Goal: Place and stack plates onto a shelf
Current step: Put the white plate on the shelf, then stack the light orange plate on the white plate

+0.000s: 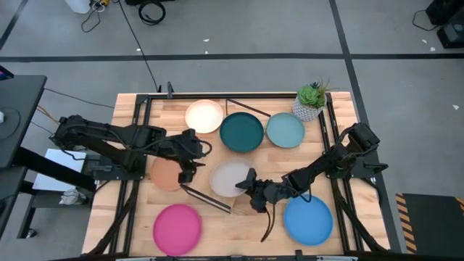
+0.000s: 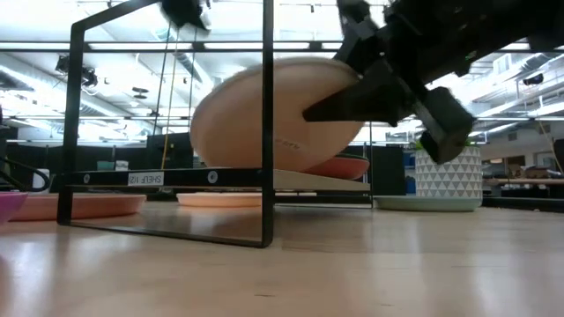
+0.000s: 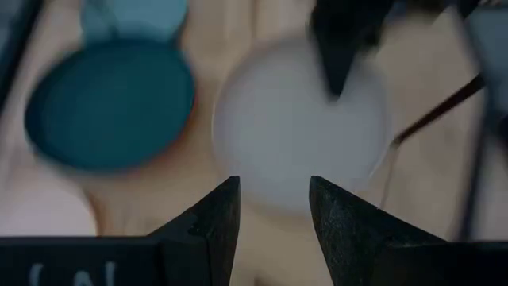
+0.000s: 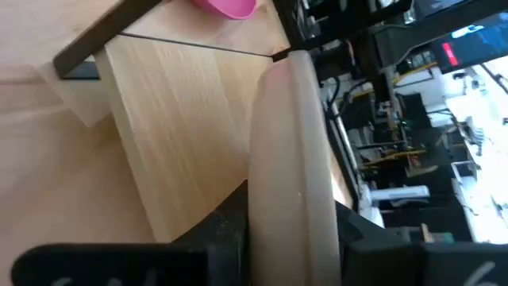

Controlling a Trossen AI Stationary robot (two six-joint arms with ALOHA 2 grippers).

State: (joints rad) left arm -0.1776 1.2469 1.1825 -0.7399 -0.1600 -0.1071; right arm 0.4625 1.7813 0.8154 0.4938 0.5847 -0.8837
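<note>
The grey plate point(image 1: 228, 177) point(image 2: 264, 114) is tilted over the shelf point(image 2: 159, 178) point(image 4: 182, 127), a light wooden board in a thin black wire frame point(image 1: 206, 197). My right gripper point(image 1: 251, 185) is shut on the plate. The plate's rim point(image 4: 290, 119) shows edge-on in the right wrist view. My left gripper point(image 1: 190, 158) point(image 3: 274, 214) hangs open just left of that plate, with nothing between its fingers. On the table lie the cream point(image 1: 204, 116), light blue point(image 1: 285, 130), tan point(image 1: 165, 174), pink point(image 1: 177, 228) and bright blue point(image 1: 308, 220) plates; the dark teal plate is on the shelf board. My right gripper pinches the grey plate's rim point(image 4: 290, 199) on its right side, between its two fingers, one on each face. The fingers point(image 2: 352, 97) come from the table's right, slanting down. The plate is tilted, its held side raised and its lower edge point(image 2: 256, 167) on the shelf board.
A potted plant point(image 1: 312, 101) stands at the table's far right corner. The shelf's upright wire frame point(image 2: 266, 123) rises near the held plate. In the low view an orange plate point(image 2: 344, 167) shows behind the shelf board.
</note>
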